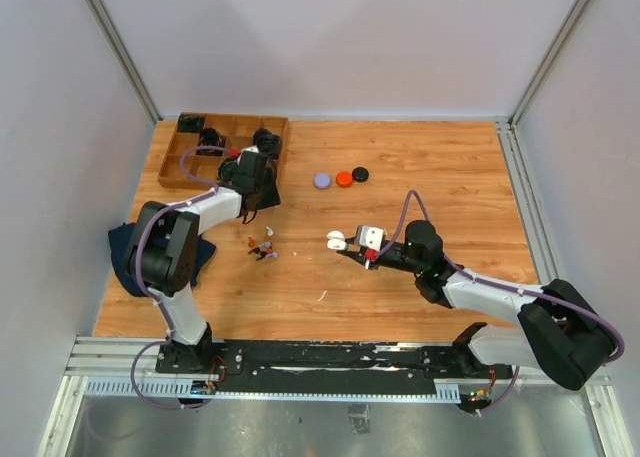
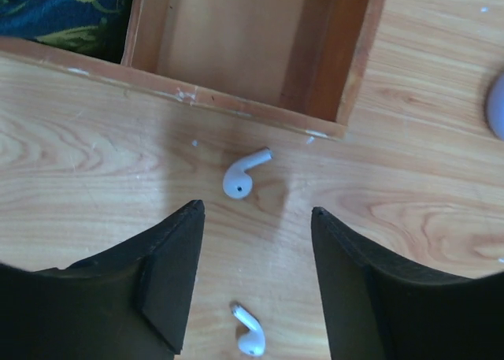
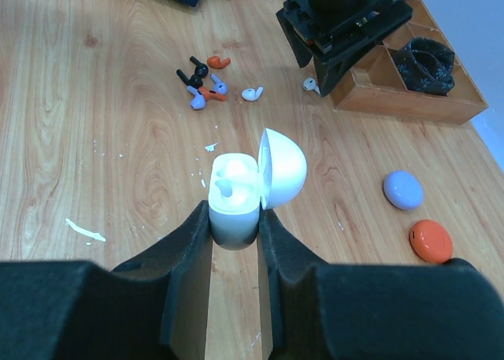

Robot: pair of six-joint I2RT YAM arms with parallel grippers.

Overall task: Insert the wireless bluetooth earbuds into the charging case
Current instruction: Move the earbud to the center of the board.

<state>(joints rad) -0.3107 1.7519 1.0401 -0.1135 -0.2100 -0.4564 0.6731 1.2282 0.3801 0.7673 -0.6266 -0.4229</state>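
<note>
Mid-bench, the right gripper point(image 3: 235, 217) clamps the charging case point(image 3: 246, 177), lid open, ready for loading. Toward the far-left corner, the left gripper point(image 2: 256, 212) hangs wide-jawed over a white earbud point(image 2: 239, 177) beside the wooden tray point(image 2: 236, 108), apparently to pick it.

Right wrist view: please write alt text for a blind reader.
The right gripper holds a white charging case, lid open, over a wooden table. Beyond lie a cluster of coloured earbuds and a white earbud, with the left gripper by a wooden tray. A purple case and an orange case sit at right.
</note>
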